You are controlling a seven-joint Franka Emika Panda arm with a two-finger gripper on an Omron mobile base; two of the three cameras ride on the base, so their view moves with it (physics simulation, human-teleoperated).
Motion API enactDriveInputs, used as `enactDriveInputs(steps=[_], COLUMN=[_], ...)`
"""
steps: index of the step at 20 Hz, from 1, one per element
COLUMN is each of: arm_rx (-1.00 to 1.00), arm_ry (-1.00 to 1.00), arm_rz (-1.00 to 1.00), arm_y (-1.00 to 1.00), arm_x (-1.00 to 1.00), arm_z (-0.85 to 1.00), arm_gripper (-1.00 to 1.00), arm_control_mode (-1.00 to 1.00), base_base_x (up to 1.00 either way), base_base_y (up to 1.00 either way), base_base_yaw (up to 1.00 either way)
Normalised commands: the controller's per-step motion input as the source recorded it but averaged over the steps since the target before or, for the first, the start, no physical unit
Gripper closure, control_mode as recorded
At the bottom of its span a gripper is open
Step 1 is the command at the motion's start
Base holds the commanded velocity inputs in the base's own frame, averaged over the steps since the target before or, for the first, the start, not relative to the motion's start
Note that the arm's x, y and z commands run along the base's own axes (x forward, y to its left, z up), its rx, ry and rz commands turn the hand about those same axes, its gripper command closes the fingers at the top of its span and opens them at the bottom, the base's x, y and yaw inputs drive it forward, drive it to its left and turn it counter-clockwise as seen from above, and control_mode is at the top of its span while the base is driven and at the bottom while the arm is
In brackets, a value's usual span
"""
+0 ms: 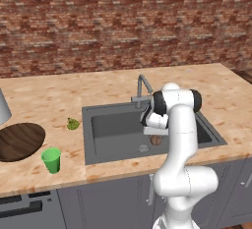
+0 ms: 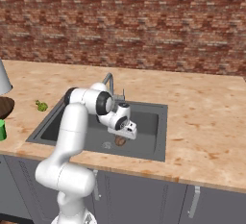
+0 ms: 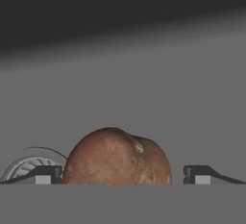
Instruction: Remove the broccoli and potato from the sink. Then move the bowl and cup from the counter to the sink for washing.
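The two-finger gripper (image 3: 123,175) is standing wide open, one dark fingertip (image 3: 48,174) sitting on each side of the small brown roundish potato (image 3: 117,156) without touching it. The potato is showing a lumpy, mottled red-brown skin with a pale fleck near its top, and it is lying on the floor of the large dark grey rectangular sink (image 1: 106,126), just beside the small round grey drain (image 1: 143,148). Out on the light beige speckled counter (image 1: 59,95), the tiny yellow-green broccoli floret (image 1: 73,124) is resting left of the sink, with the bright green tapered cup (image 1: 51,159) and the wide dark wood-grain bowl (image 1: 18,141) nearby.
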Motion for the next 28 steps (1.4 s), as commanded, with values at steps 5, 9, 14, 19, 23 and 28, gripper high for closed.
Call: enactDriveInputs(steps=[5, 9, 14, 19, 23, 28], arm_rx=[0.00, 0.00, 0.00, 0.00, 0.01, 0.04], arm_ry=[0.00, 0.00, 0.01, 0.01, 0.03, 0.05], arm_rz=[-0.11, -0.11, -0.11, -0.10, -0.07, -0.06], arm_y=[0.00, 0.00, 0.00, 0.01, 0.00, 0.04], arm_x=[-0.13, -0.09, -0.01, 0.00, 0.02, 0.00], arm_z=[0.00, 0.00, -0.03, -0.10, -0.16, -0.19], arm_gripper=[-1.00, -1.00, -1.00, -1.00, -1.00, -1.00], arm_control_mode=[-1.00, -1.00, -1.00, -1.00, -1.00, -1.00], base_base_x=[0.00, 0.00, 0.00, 0.00, 0.00, 0.00], base_base_y=[0.00, 0.00, 0.00, 0.00, 0.00, 0.00], base_base_yaw=[0.00, 0.00, 0.00, 0.00, 0.00, 0.00])
